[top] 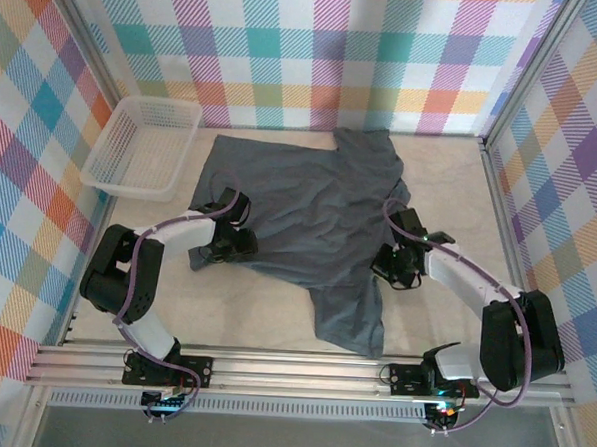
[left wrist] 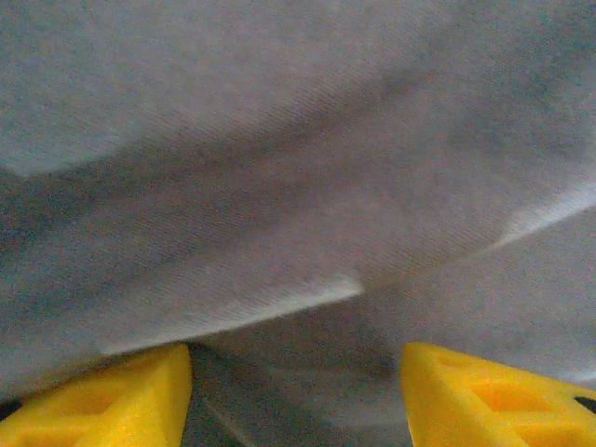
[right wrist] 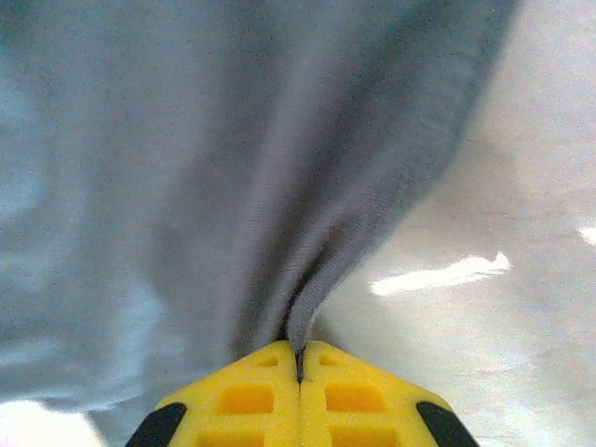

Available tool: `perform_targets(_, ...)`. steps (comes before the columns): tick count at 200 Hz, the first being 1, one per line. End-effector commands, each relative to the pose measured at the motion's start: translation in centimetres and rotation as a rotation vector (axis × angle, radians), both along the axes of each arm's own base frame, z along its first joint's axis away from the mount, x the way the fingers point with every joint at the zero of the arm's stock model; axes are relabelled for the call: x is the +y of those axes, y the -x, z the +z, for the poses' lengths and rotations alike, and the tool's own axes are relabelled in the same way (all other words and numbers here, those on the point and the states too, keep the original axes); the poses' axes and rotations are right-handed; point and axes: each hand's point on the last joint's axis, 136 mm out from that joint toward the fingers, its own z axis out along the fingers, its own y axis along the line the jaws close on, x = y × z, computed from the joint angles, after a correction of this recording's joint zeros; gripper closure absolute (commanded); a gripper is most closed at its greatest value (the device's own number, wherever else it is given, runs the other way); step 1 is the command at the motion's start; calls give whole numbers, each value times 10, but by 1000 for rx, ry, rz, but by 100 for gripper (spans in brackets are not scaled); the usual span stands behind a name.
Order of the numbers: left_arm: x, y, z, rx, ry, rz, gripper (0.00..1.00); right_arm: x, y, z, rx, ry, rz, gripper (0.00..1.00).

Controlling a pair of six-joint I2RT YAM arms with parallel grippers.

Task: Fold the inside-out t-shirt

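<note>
- Overall, the inside-out t-shirt (top: 309, 209) lies spread over the middle of the table (top: 244, 316). It is slate blue-grey, wrinkled and without print.
- One flap of the shirt reaches toward the near edge of the table, between the two arms. Its far right corner is bunched up close to the back wall.
- The left pincer (top: 235, 244) sits at the shirt's near-left edge, low over the cloth.
- In the left wrist view its two yellow fingers (left wrist: 102, 405) stand well apart with a clear gap between them. Cloth and a pale hem line lie ahead of them, and nothing is clamped.
- Whether those fingertips touch the cloth cannot be told from the blurred view.
- The right pincer (top: 404, 265) is at the shirt's right edge, about level with the left one.
- In the right wrist view its yellow jaws are pressed together with a ridge of the shirt's cloth pinched between the tips. The cloth fans out from that pinch, with bare table showing to the right.
- A white lattice basket (top: 142, 147) stands in the far left corner of the table, just beside the shirt's far-left corner. Whether the two touch cannot be told.
</note>
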Motion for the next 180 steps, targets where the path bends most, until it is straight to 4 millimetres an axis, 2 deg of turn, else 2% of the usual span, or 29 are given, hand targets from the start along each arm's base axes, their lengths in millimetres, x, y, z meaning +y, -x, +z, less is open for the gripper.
perform_targets(1,-33,-9,30,-82,142,-78,38,23,-18,10,3,-48,-58,100)
perform_targets(12,-48,-8,39,-106,162,-120,37,29,-33,5,18,-46,-98,100)
perform_targets(20,-58,-6,43,-114,168,-151,36,30,-46,2,17,-23,-114,88)
perform_targets(25,-64,-5,46,-122,169,-171,35,27,-52,0,13,4,-120,84)
perform_targets(39,-76,1,48,-135,168,-205,34,12,-66,-7,-10,112,-122,82)
perform_targets(50,-82,5,48,-133,172,-215,33,6,-70,-4,-17,143,-87,73)
perform_targets(61,-82,11,45,-122,164,-219,33,-2,-66,3,-26,164,-55,64)
perform_targets(68,-82,14,44,-119,163,-219,33,-11,-58,8,-35,186,-49,61)
perform_targets(87,-80,18,45,-127,167,-212,33,-38,-23,16,-52,200,-92,60)
perform_targets(109,-79,20,54,-143,178,-220,33,-61,31,4,-5,164,-178,62)
perform_targets(134,-75,21,63,-163,164,-222,32,-58,89,-16,124,66,-230,67)
perform_targets(147,-73,21,65,-172,155,-217,32,-57,113,-23,179,50,-239,69)
perform_targets(162,-71,21,63,-173,149,-211,32,-58,132,-29,228,66,-214,68)
perform_targets(180,-72,21,60,-166,155,-205,32,-54,141,-31,272,83,-162,66)
